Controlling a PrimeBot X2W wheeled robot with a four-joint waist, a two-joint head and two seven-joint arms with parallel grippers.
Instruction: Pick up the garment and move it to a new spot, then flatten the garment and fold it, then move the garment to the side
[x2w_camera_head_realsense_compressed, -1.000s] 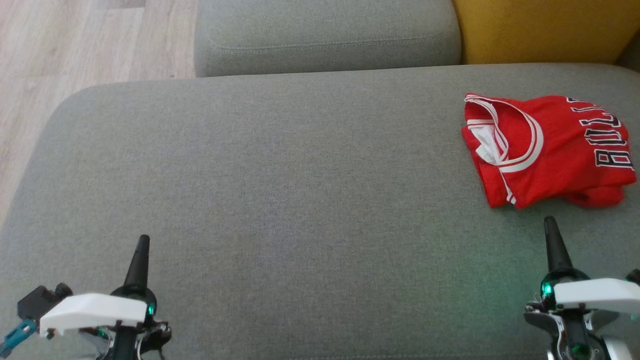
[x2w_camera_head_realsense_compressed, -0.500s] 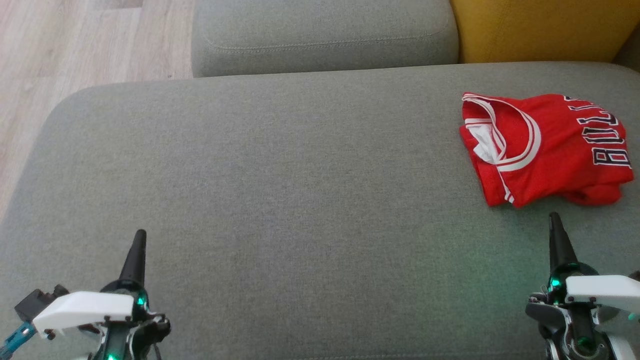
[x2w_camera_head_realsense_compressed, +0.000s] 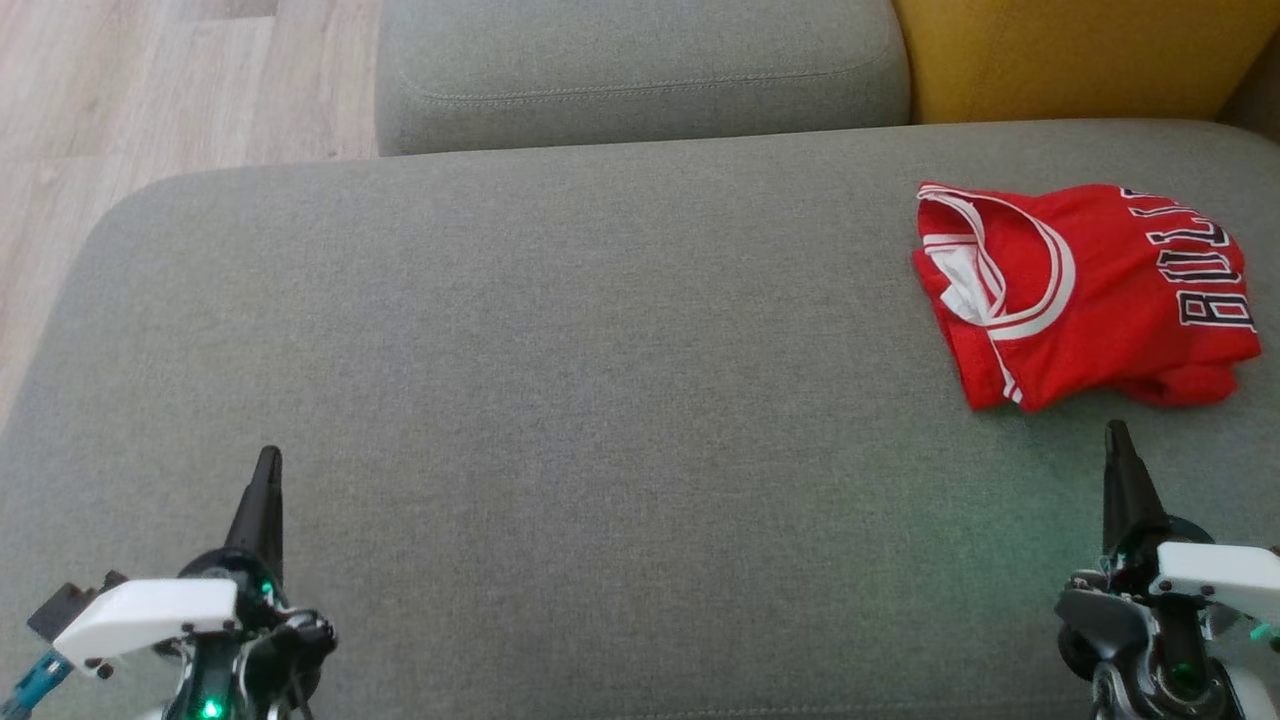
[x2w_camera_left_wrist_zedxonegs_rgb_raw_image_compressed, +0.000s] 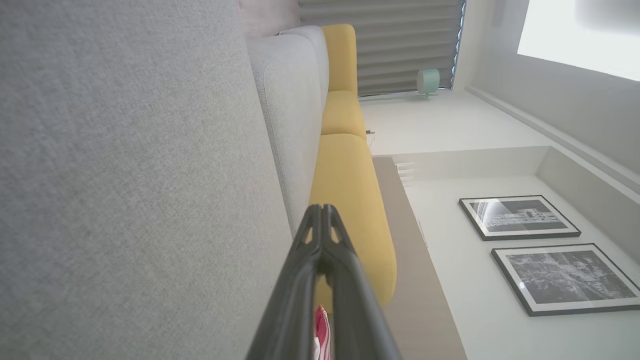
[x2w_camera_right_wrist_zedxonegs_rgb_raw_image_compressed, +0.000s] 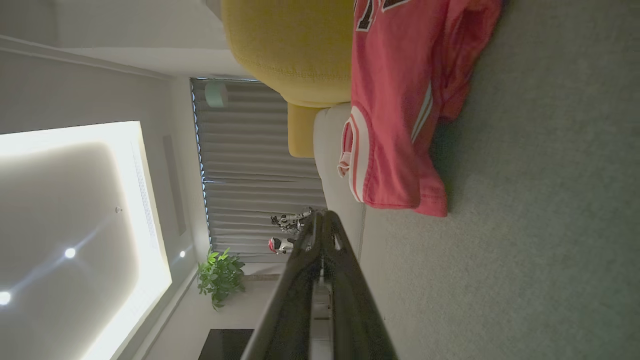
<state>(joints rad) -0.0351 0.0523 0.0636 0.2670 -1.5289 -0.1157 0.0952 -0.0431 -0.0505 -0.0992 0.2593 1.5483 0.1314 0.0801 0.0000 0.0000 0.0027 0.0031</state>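
Observation:
A folded red jersey (x2w_camera_head_realsense_compressed: 1085, 290) with white trim and dark lettering lies at the right side of the grey sofa seat (x2w_camera_head_realsense_compressed: 600, 400). It also shows in the right wrist view as the jersey (x2w_camera_right_wrist_zedxonegs_rgb_raw_image_compressed: 395, 110) beyond the fingertips. My right gripper (x2w_camera_head_realsense_compressed: 1117, 440) hovers just short of the jersey's near edge, shut and empty, tips together (x2w_camera_right_wrist_zedxonegs_rgb_raw_image_compressed: 322, 216). My left gripper (x2w_camera_head_realsense_compressed: 268, 462) sits far to the left over bare cushion, shut with nothing held (x2w_camera_left_wrist_zedxonegs_rgb_raw_image_compressed: 322, 209). A sliver of the jersey (x2w_camera_left_wrist_zedxonegs_rgb_raw_image_compressed: 322, 330) peeks between the left fingers' bases.
A grey back cushion (x2w_camera_head_realsense_compressed: 640, 70) and a yellow cushion (x2w_camera_head_realsense_compressed: 1080, 55) line the far edge of the seat. Wooden floor (x2w_camera_head_realsense_compressed: 120, 90) lies beyond the seat's left edge. A wide stretch of bare cushion separates the two grippers.
The head view has drifted slightly, so the jersey and cushions sit a little further left and up. Both grippers sit slightly higher in the picture, still shut.

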